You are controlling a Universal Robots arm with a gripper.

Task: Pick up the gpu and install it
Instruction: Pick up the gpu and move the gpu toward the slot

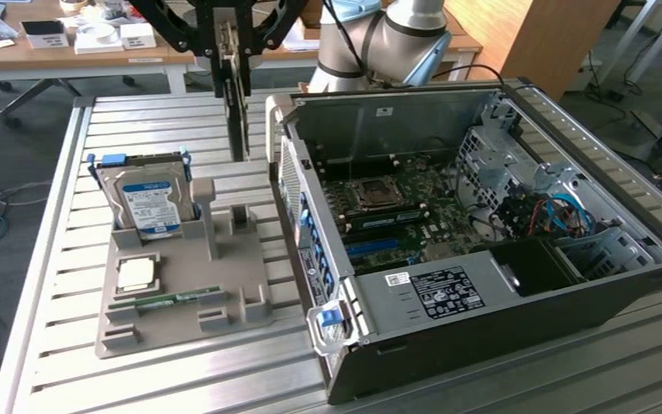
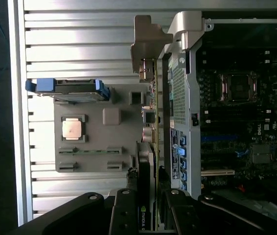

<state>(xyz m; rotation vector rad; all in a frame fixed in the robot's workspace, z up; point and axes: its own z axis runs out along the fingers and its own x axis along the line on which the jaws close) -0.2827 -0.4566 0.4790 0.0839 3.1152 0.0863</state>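
The gpu [image 1: 237, 129] hangs edge-on as a thin dark card, lifted above the slatted table between the grey holder [image 1: 251, 297] and the rear wall of the open computer case [image 1: 308, 216]. My gripper [image 1: 234, 79] is shut on its upper end. Seen from the wrist, the gpu [image 2: 146, 166] runs away from my gripper [image 2: 148, 208], with its metal bracket at the far end, just beside the case's rear panel [image 2: 180, 98]. The motherboard [image 1: 412, 207] lies exposed inside the case.
The grey holder [image 2: 94, 142] still carries a silver hard drive with blue clips [image 1: 147, 203], a square processor [image 1: 135, 274] and a slim green memory stick [image 1: 176, 300]. The arm's base [image 1: 389, 43] stands behind the case. Desks with clutter lie beyond the table.
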